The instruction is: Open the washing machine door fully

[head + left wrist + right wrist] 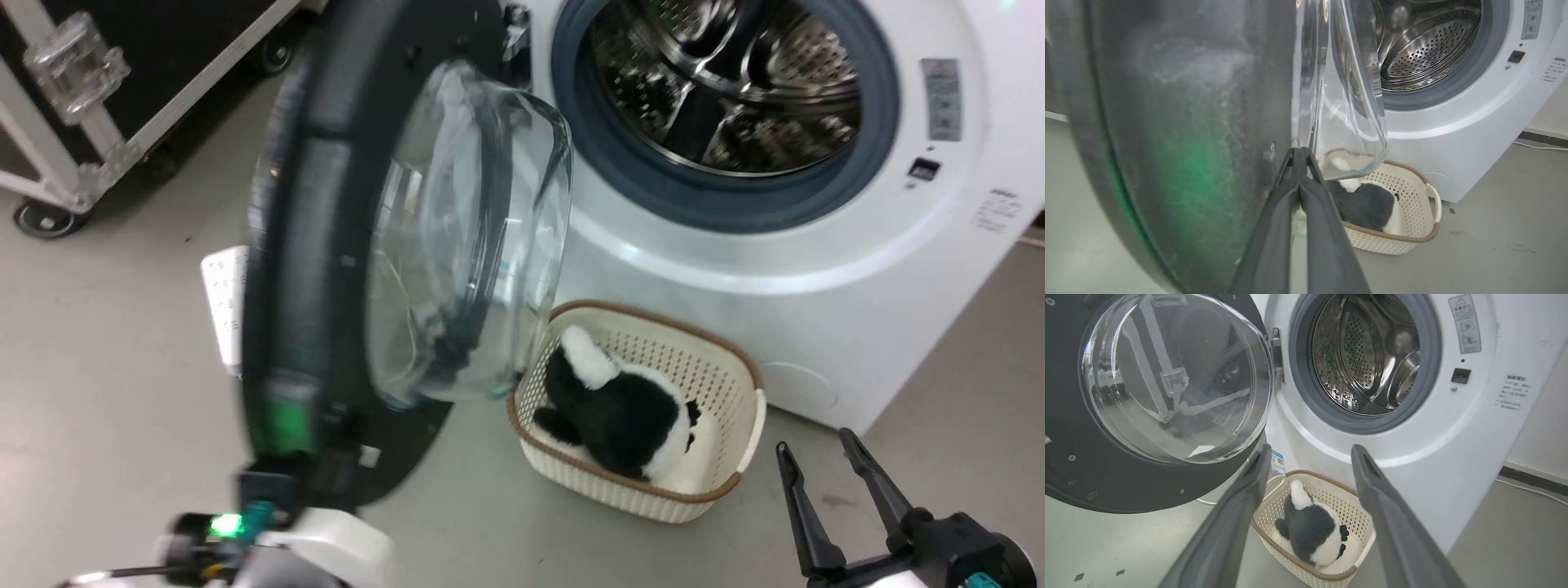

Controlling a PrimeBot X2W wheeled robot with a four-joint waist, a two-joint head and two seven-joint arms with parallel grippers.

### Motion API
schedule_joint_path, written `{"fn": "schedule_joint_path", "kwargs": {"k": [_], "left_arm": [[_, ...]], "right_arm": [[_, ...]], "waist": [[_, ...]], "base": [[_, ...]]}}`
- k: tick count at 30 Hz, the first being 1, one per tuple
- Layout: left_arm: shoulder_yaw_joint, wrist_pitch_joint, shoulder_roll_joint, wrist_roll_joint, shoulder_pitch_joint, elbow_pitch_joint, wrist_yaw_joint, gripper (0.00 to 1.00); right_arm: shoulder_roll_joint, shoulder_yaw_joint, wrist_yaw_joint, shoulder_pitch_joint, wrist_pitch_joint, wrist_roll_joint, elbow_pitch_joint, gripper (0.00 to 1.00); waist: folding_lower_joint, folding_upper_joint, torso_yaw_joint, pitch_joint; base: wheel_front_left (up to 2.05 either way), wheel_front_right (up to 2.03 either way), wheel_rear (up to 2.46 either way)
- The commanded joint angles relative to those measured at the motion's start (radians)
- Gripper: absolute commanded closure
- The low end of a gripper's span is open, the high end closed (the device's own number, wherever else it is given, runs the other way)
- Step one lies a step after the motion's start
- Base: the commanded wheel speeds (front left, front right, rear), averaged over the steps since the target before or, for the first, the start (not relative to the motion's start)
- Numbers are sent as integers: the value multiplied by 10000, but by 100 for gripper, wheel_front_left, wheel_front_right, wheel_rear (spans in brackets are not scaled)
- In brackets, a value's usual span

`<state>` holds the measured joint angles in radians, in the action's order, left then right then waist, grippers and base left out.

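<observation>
press the left gripper, fingers closed together, on the inner face of the washing machine door near its rim and sweep outward around the hinge (glossy surface, so slipping seems likely). the door stands swung out, left of the washing machine, its clear bowl bulging toward the basket. the right gripper hangs spread, idle.

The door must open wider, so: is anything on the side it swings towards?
Beyond the washing machine door, a white flat thing sits close and a wheeled black case stands further off; whether either would block it is unclear. The basket is on the door's inner side, out of the way.
</observation>
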<state>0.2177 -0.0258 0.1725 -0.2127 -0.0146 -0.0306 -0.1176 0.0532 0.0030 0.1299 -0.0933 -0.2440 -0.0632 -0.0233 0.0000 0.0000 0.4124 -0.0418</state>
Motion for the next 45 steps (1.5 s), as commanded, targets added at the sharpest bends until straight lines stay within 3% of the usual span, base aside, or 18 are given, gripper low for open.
{"fn": "schedule_joint_path", "kwargs": {"k": [1,13,20,27,37,45], "left_arm": [[-300,-25,204,-123,-8,-29,-79,100],[-2551,13,1773,-1212,-1277,1023,50,100],[-3608,261,2715,-1931,-2607,3057,370,100],[-4049,913,3285,-2214,-3506,4793,661,100],[-3746,1919,3192,-2064,-3707,5339,944,100],[-3619,2610,2355,-1969,-2688,3149,643,100]], "right_arm": [[-30,19,8,122,37,90,47,0],[-30,104,8,496,473,674,464,0],[-30,-13,8,710,727,1031,846,0],[-30,-27,8,785,778,1106,934,0],[-30,-171,8,848,611,906,697,0],[-30,-474,8,755,183,724,508,0]], "waist": [[0,0,150,-252],[0,0,-215,-1482],[0,0,-556,-2216],[0,0,-744,-2429],[0,0,-962,-2009],[0,0,-1557,-872]], "base": [[0,0,0],[0,0,0],[0,0,0],[0,0,0],[0,0,0],[0,0,0]]}}
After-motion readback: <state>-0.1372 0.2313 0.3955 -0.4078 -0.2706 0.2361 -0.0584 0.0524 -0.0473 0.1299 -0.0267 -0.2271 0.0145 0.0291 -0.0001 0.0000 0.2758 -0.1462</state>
